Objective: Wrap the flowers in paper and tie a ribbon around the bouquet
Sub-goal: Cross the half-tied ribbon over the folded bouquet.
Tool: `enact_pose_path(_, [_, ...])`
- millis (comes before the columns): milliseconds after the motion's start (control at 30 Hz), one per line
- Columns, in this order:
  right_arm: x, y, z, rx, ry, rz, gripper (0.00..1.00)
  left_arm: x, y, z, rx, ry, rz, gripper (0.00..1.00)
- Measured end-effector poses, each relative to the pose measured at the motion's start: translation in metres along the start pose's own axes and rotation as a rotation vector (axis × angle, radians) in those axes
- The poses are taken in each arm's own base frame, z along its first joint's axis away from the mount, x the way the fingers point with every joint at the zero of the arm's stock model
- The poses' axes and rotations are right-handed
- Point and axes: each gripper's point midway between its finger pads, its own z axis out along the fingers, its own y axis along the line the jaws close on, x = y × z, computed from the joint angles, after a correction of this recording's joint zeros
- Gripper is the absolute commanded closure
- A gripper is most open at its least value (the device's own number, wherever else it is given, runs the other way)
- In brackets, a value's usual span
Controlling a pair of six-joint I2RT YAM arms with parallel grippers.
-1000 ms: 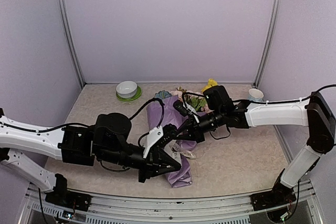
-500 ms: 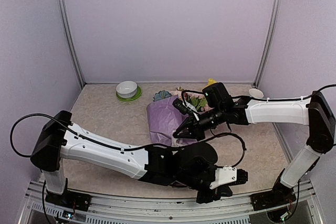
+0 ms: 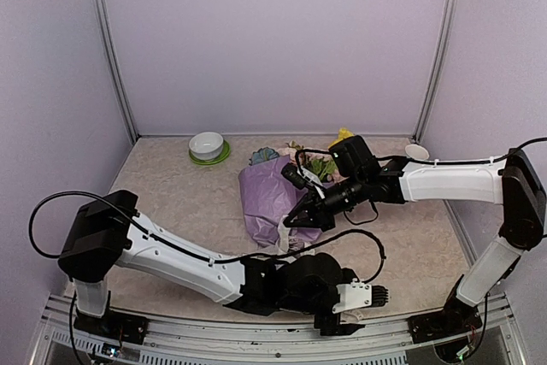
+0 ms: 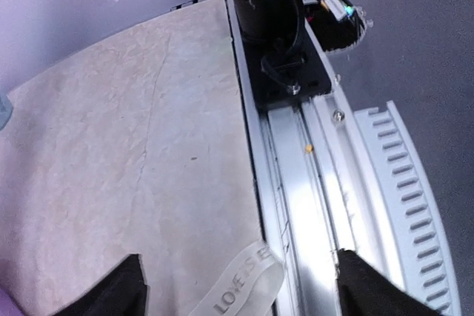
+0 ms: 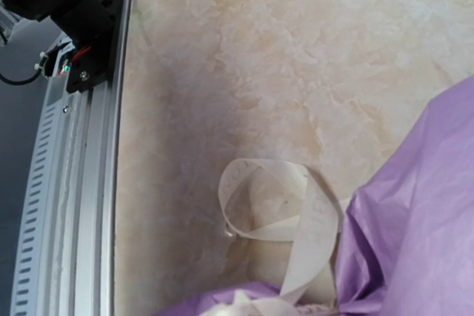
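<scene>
At the near edge, over the aluminium rail point(image 4: 296, 183), the left gripper point(image 4: 243, 286) holds its fingers wide apart. The end of the cream-white lettered fabric ribbon point(image 4: 235, 294) lies between them. Mid-table lies the bouquet point(image 3: 267, 198), a crumpled lilac-pink paper cone with blue, pink and yellow blooms at its far end. The right gripper point(image 3: 292, 221), pinched shut, is at the cone's near part. Bare beige marbled tabletop point(image 3: 171, 203) spreads on either side.

Lilac bouquet point(image 3: 270, 198) lying flat; cream ribbon point(image 5: 315, 223) looped beside.

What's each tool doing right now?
Left tool: open, holding nothing; the ribbon end lies between its jaws.
Right tool: closed against the bouquet; whether it pinches ribbon cannot be told.
</scene>
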Motion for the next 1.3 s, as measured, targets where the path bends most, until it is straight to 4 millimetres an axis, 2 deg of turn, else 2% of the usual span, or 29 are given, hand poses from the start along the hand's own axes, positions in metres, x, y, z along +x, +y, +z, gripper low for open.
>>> enact_pose_path(100, [0.0, 0.0, 0.0, 0.002, 0.0, 0.0, 1.0, 0.007, 0.008, -0.016, -0.063, 0.005, 0.008, 0.01])
enact_pose_path(267, [0.0, -0.002, 0.0, 0.01, 0.001, 0.0, 1.0, -0.021, 0.022, -0.037, -0.162, -0.045, 0.029, 0.02])
enact_pose_path(333, [0.0, -0.002, 0.0, 0.012, 0.001, 0.002, 1.0, -0.033, 0.023, -0.058, -0.179, -0.097, 0.022, 0.07])
enact_pose_path(433, [-0.001, -0.002, 0.0, 0.014, -0.001, 0.005, 1.0, -0.046, 0.027, -0.112, -0.186, -0.197, -0.022, 0.23])
enact_pose_path(467, [-0.001, -0.003, 0.0, 0.015, -0.001, 0.007, 1.0, -0.054, 0.034, -0.134, -0.194, -0.249, -0.051, 0.31])
enact_pose_path(533, [-0.001, -0.003, 0.0, 0.017, -0.002, 0.008, 1.0, -0.063, 0.06, -0.177, -0.24, -0.346, -0.134, 0.44])
enact_pose_path(567, [-0.001, -0.003, 0.0, 0.018, -0.002, 0.008, 1.0, -0.062, 0.081, -0.2, -0.281, -0.397, -0.183, 0.45])
enact_pose_path(633, [-0.002, -0.003, 0.0, 0.018, -0.003, 0.006, 1.0, -0.05, 0.115, -0.231, -0.357, -0.447, -0.278, 0.43])
enact_pose_path(700, [-0.003, -0.003, 0.0, 0.016, -0.008, -0.001, 1.0, -0.023, 0.143, -0.246, -0.417, -0.447, -0.372, 0.32])
enact_pose_path(767, [-0.006, -0.001, -0.001, 0.011, -0.018, -0.016, 1.0, 0.007, 0.151, -0.245, -0.432, -0.411, -0.425, 0.19])
enact_pose_path(800, [-0.008, 0.0, -0.001, 0.006, -0.024, -0.025, 1.0, 0.024, 0.149, -0.24, -0.425, -0.382, -0.439, 0.15])
enact_pose_path(933, [-0.017, 0.005, -0.003, -0.016, -0.051, -0.064, 1.0, 0.069, 0.125, -0.219, -0.359, -0.305, -0.442, 0.13])
enact_pose_path(1033, [-0.022, 0.007, -0.004, -0.029, -0.07, -0.091, 1.0, 0.079, 0.126, -0.208, -0.361, -0.288, -0.433, 0.14])
enact_pose_path(1167, [-0.025, 0.01, -0.004, -0.044, -0.08, -0.115, 1.0, 0.082, 0.141, -0.191, -0.384, -0.272, -0.426, 0.2])
enact_pose_path(1300, [-0.024, 0.013, -0.003, -0.062, -0.081, -0.132, 1.0, 0.081, 0.159, -0.182, -0.405, -0.296, -0.438, 0.46])
